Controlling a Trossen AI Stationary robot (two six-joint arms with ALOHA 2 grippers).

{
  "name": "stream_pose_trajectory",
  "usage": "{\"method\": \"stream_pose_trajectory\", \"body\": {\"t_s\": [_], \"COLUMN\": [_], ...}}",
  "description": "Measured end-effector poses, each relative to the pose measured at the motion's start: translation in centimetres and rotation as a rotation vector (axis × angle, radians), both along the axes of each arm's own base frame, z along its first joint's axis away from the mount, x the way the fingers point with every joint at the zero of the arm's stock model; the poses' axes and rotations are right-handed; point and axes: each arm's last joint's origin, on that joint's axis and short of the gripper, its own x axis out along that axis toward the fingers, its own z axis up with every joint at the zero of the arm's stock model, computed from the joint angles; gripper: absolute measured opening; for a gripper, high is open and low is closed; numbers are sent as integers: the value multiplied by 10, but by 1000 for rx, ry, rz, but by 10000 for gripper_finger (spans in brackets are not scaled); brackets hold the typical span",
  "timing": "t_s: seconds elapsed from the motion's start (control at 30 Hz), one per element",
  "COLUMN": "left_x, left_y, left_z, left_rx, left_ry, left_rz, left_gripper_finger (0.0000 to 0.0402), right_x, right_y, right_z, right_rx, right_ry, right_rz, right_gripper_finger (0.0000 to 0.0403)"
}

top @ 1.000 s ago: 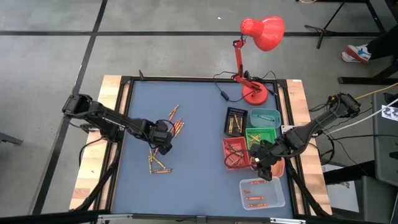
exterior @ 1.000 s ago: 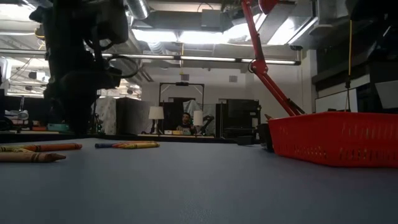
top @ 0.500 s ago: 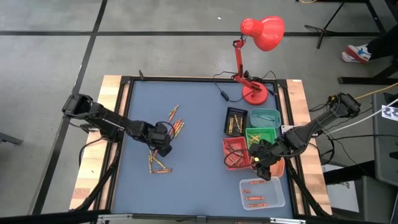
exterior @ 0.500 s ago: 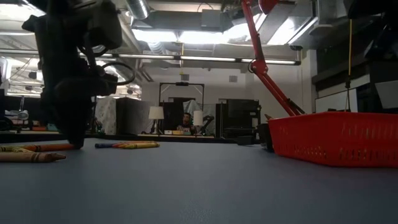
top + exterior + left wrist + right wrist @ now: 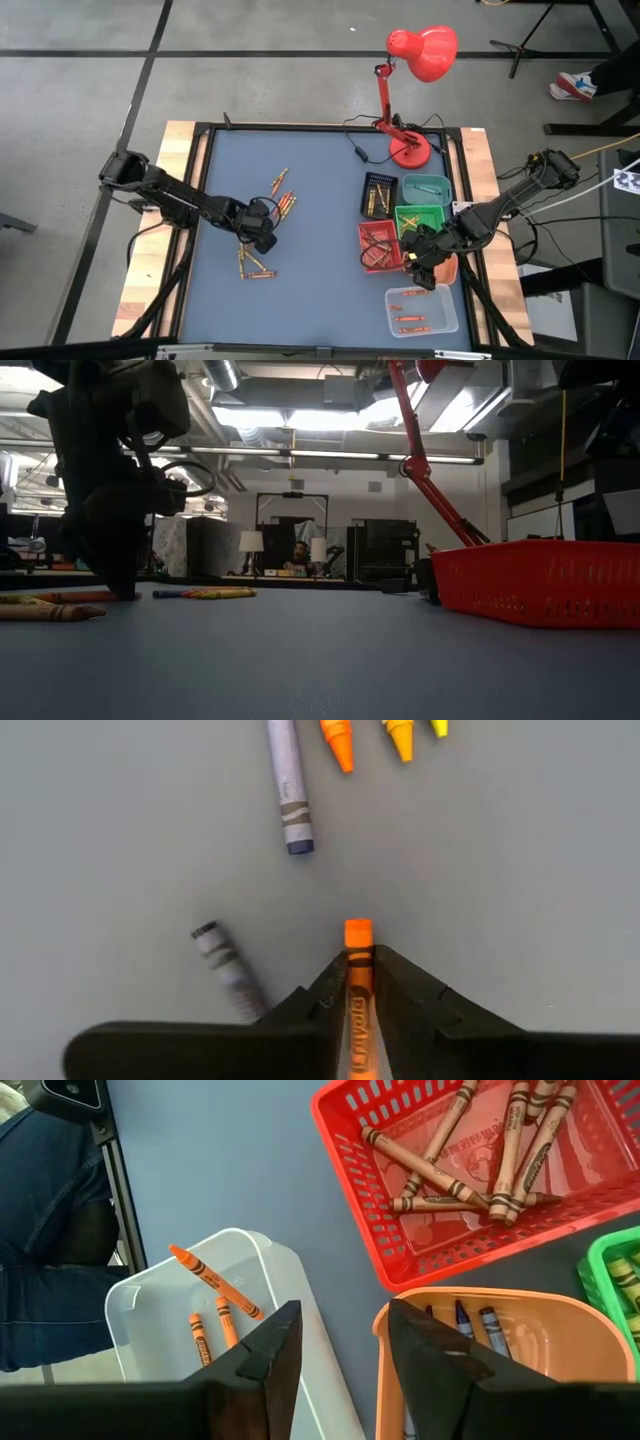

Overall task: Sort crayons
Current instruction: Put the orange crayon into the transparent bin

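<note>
Crayons lie loose on the blue table at the left, one cluster (image 5: 283, 200) farther back and one (image 5: 255, 268) nearer. My left gripper (image 5: 262, 238) is down at the table between them, shut on an orange crayon (image 5: 357, 970). In its wrist view a blue-violet crayon (image 5: 288, 790) and a grey one (image 5: 225, 970) lie flat nearby. My right gripper (image 5: 425, 262) hangs open above the trays at the right, its fingers over the gap between a clear tray (image 5: 160, 1310) and an orange tray (image 5: 520, 1340). My left gripper pinches the orange crayon between its two fingers, one on each long side of the paper-wrapped shaft (image 5: 357, 1005). The fingers come steeply from above. The crayon's blunt end (image 5: 358, 932) sticks out past the fingertips, and the crayon lies on the table.
Trays stand at the right: red (image 5: 378, 245) with brown crayons, green (image 5: 420, 218), teal (image 5: 425, 187), a dark one (image 5: 377, 193), orange (image 5: 447, 270) and clear (image 5: 420, 310). A red desk lamp (image 5: 410, 150) stands at the back. A person's trouser leg (image 5: 50, 1230) shows beside the table.
My left gripper has sunk to the table top among the loose crayons, drifting slightly toward the table's front edge. The right arm has kept still.
</note>
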Motion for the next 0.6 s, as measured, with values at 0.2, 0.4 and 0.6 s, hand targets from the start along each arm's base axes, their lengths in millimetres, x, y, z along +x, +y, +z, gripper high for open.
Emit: {"method": "stream_pose_trajectory", "body": {"t_s": [0.2, 0.4, 0.6], "left_x": [2, 10, 21], "left_y": [0, -2, -4], "left_z": [0, 1, 7], "left_rx": [-4, -23, -45], "left_ry": [-26, -103, -236], "left_rz": [0, 1, -18], "left_gripper_finger": [16, 8, 7], "right_x": [0, 0, 0], "right_y": [0, 0, 0], "right_z": [0, 0, 0], "right_rx": [0, 0, -17], "right_ry": [-1, -1, -14], "right_rz": [0, 0, -12], "right_gripper_finger": [147, 147, 147]}}
